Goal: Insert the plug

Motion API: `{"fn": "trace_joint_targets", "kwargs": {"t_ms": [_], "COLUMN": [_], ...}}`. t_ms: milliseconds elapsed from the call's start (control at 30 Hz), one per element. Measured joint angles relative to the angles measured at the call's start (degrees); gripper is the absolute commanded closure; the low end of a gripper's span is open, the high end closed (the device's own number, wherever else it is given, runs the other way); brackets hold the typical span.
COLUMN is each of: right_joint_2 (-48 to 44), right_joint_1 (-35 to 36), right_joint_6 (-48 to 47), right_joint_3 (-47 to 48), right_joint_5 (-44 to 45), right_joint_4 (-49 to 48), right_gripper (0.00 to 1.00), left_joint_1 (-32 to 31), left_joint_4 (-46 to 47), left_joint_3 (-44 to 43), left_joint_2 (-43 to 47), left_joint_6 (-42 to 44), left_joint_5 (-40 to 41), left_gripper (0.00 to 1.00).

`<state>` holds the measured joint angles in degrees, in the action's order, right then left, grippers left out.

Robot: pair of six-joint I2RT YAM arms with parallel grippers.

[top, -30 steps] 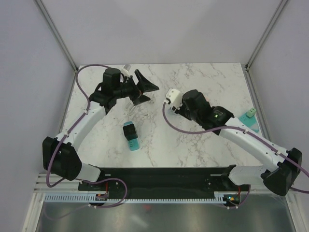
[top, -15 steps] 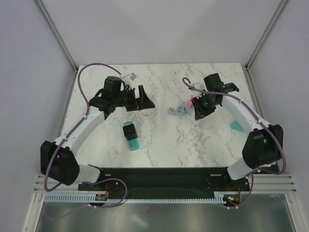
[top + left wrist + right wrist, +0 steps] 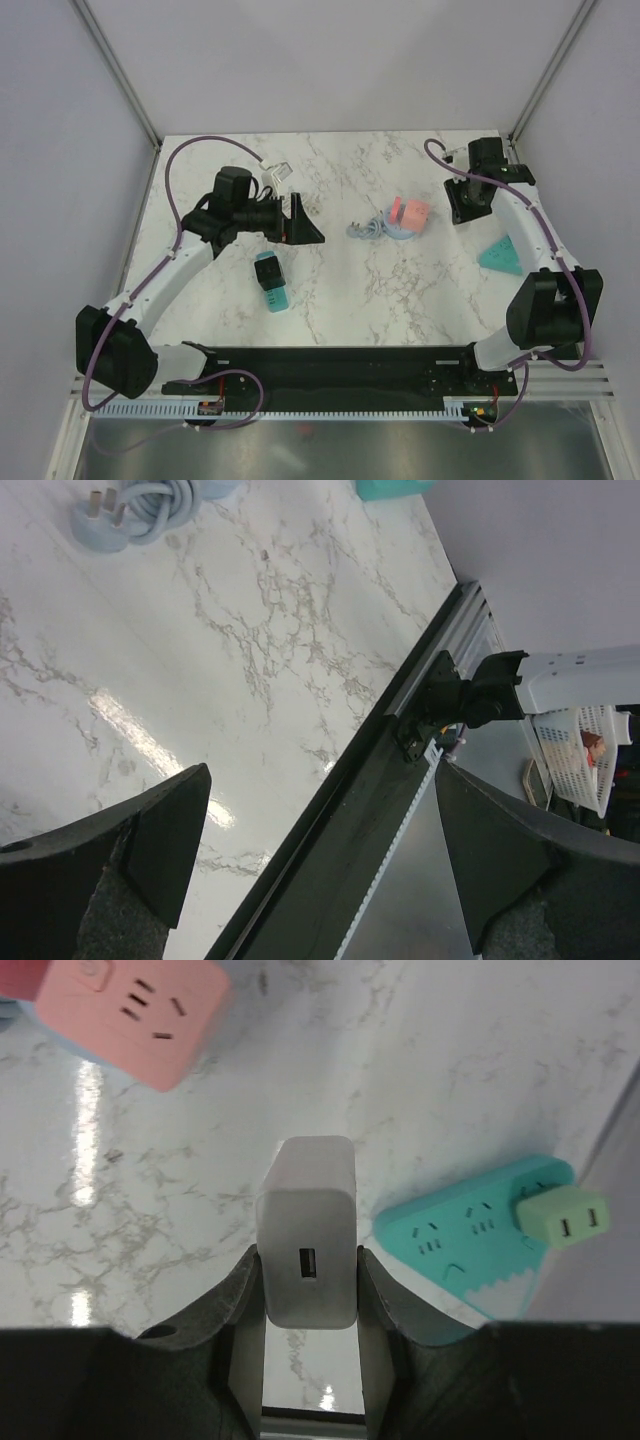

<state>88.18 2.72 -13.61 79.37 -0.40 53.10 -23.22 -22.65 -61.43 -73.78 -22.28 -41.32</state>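
Right claw [image 3: 308, 1265] clenched on the flat sides of a white charger plug [image 3: 307, 1210], above the counter [image 3: 330, 290] at its 2 o'clock, with a pink socket cube [image 3: 135, 1015] at the plug's 10 o'clock and a teal power strip [image 3: 465, 1250] at its 3 o'clock. Left claw [image 3: 305, 222] gapes wide, empty. The plug looks light, rigid and glossy, so probably slippery; only the wrist view shows it, since overhead the arm hides it.

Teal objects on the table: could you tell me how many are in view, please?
2: a teal socket block near the right edge of the table, and a teal-and-black block left of centre. Others could be hidden from the cameras.
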Motion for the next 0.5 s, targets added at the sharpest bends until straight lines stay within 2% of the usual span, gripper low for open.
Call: {"fn": "trace_joint_targets", "kwargs": {"t_ms": [233, 500], "right_joint_2": [0.9, 3.3], "right_joint_1": [-2.2, -5.4], "right_joint_6": [-6.3, -16.2], "right_joint_3": [4.3, 4.6], "right_joint_5": [7.0, 6.3], "right_joint_4": [1.5, 3.9], "right_gripper": [1.0, 1.0], "left_joint_1": [-0.4, -0.4], "left_joint_4": [0.1, 0.7], "left_joint_3": [0.3, 1.2], "left_joint_2": [0.6, 4.2], "left_joint_6": [0.1, 0.1], "left_joint_5": [-4.0, -5.5], "left_gripper": [0.0, 0.0]}}
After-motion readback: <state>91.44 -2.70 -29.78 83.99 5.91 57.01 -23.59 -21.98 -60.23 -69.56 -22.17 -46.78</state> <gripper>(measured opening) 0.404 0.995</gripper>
